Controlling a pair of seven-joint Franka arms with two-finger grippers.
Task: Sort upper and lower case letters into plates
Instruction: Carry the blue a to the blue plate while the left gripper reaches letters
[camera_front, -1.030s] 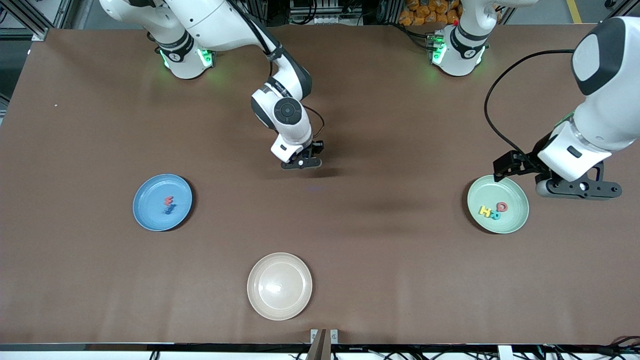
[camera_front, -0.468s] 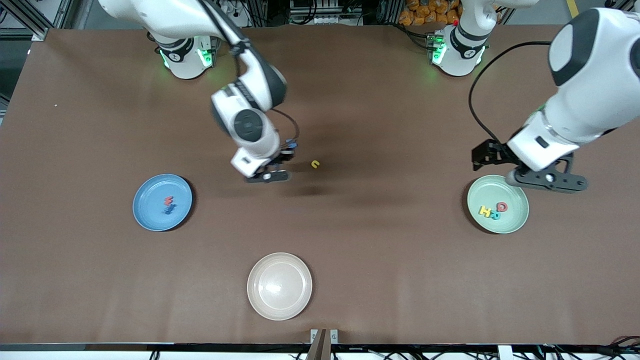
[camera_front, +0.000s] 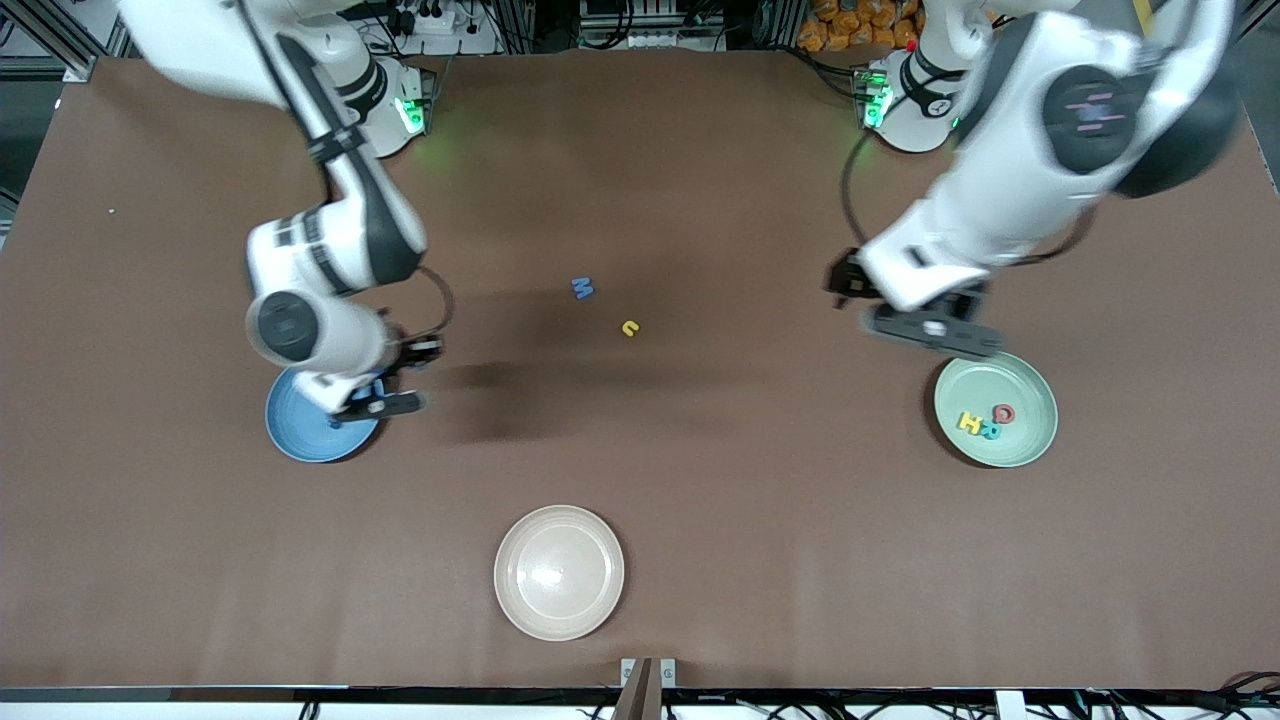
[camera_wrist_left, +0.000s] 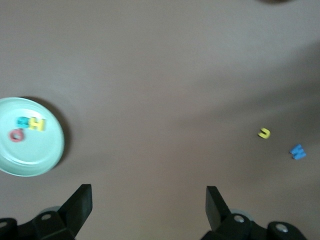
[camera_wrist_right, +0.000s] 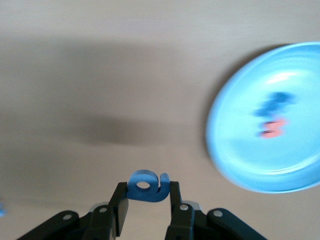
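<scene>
Letters on the bare table: blue letter and yellow letter, close together but apart, roughly mid-table, the yellow one nearer the front camera. Both lie well apart from either gripper, between the two arms' working areas. Same pair shows in the left wrist view, yellow beside blue.

Right gripper: up in the air over the edge of the light blue plate, on the side toward table centre. Fingers closed in on a small blue letter piece w/ a round hole; piece sits pinched between the tips, clear of the table. In the right wrist view the plate is off to one side of the held piece, not under it.

Left gripper: in the air over bare table just beside the mint green plate, at its rim farther from the front camera. Fingers spread wide, nothing between them.

Containers:
- Light blue plate: red letter and a dark blue letter inside, near the middle, touching or nearly so; blurred, shapes not readable.
- Mint green plate: yellow H, blue-green letter, red ring-shaped letter, clustered together.
- Beige plate: nearest the front camera, approx. mid-table; holds no letters.
</scene>
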